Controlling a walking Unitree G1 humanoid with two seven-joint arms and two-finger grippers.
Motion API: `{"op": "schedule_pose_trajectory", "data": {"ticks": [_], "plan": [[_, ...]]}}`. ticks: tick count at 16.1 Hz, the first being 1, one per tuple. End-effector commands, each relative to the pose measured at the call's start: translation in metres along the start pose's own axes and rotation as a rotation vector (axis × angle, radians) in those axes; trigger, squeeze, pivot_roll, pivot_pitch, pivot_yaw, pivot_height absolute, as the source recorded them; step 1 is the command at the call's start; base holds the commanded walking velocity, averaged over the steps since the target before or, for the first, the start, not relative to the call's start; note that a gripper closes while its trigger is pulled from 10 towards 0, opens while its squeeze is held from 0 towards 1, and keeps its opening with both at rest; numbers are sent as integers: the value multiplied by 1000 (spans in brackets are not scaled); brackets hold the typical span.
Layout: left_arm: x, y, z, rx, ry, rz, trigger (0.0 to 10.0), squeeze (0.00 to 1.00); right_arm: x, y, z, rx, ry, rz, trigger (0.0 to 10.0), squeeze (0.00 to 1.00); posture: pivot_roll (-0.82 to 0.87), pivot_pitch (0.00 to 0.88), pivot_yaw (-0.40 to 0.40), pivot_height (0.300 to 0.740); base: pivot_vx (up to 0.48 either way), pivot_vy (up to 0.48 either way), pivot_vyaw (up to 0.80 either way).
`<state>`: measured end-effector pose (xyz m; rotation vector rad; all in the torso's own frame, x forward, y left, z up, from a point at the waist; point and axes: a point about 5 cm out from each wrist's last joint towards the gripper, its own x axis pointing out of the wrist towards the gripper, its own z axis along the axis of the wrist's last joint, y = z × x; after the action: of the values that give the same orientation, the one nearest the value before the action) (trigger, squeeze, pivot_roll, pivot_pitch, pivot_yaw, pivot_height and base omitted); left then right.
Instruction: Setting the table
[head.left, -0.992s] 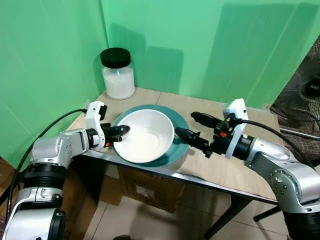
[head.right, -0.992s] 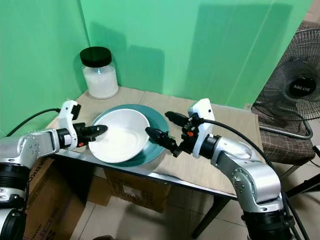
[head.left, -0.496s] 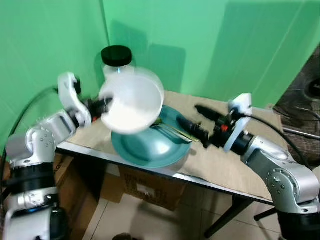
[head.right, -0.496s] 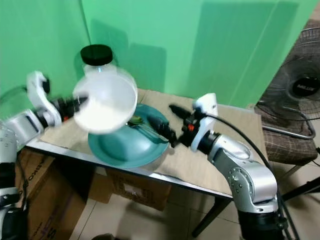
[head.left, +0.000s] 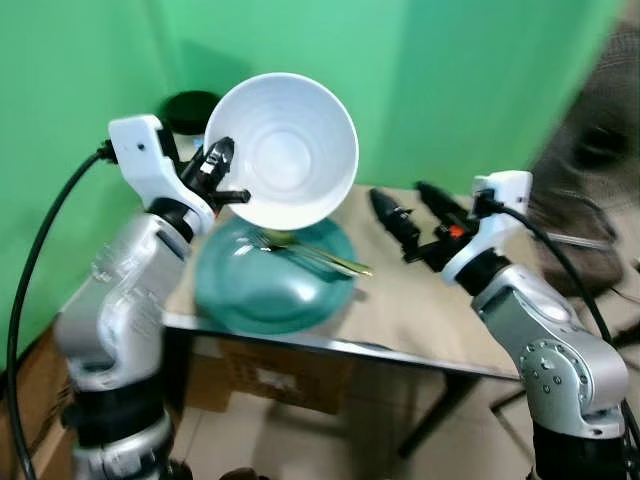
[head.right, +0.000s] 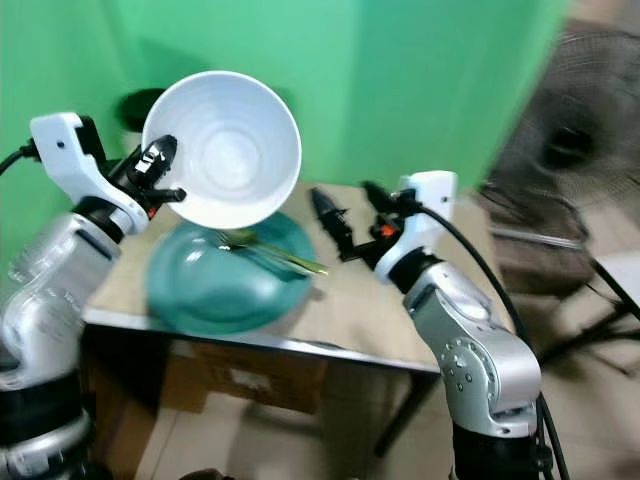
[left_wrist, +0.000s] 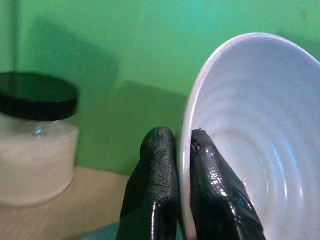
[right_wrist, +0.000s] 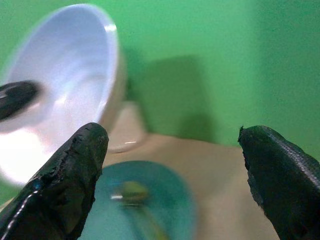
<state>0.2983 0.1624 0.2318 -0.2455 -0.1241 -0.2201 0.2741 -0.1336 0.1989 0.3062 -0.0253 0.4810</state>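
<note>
My left gripper is shut on the rim of a white bowl. It holds the bowl high above the table, tipped so that its empty inside faces me. The left wrist view shows the two fingers pinching the rim of the bowl. Below it a teal plate rests on the table with greenish-gold cutlery lying across it. My right gripper hovers open over the table, just right of the plate, with nothing between its fingers.
A black-lidded jar of white powder stands at the table's back left corner by the green wall. A fan is blurred at the right. A cardboard box sits under the wooden table.
My left arm has raised the bowl off the plate and tipped it toward me, uncovering the cutlery. The right gripper rose slightly. The camera has shifted and blurred.
</note>
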Motion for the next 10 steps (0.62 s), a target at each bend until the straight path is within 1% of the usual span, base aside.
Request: {"op": "schedule_pose_trajectory", "data": {"ticks": [1,2,3,4,5,6,7,8,9,10], "plan": [[-1,-6,11,41,-71,-3,0,0,-3,-1,7,-17,-38,-40,10000,0,8,0,-16,740,0,0,-788],[-8,-14,13,119,-125,6,0,0,-8,-2,7,-3,-54,-111,10000,0,7,0,-16,740,0,0,-788],[-16,-22,16,178,-171,-6,0,0,-15,-1,7,-72,-54,-154,10000,0,4,0,-17,740,0,0,-788],[-22,-24,15,193,-187,2,2588,0,-18,0,7,-120,-62,-172,10000,0,4,0,-17,740,0,0,-788],[-24,-26,13,228,-195,12,7961,0,-19,0,8,-143,-78,-187,10000,0,2,0,-13,740,0,0,-788],[-26,-28,11,260,-197,15,10000,0,-18,0,9,-158,-93,-204,10000,0,3,0,-10,740,0,0,-800],[-26,-31,6,284,-181,12,10000,0,-17,0,10,-158,-111,-241,10000,0,5,0,-11,740,0,0,-788],[-27,-34,2,318,-184,3,10000,0,-15,0,9,-170,-116,-269,10000,0,5,0,-11,740,0,0,-800],[-28,-34,0,331,-190,3,10000,0,-14,1,8,-175,-113,-277,10000,0,4,0,-9,740,0,0,-800],[-28,-29,-7,323,-157,29,10000,0,-13,1,5,-180,-104,-287,10000,0,1,0,-5,740,0,0,-800]]}}
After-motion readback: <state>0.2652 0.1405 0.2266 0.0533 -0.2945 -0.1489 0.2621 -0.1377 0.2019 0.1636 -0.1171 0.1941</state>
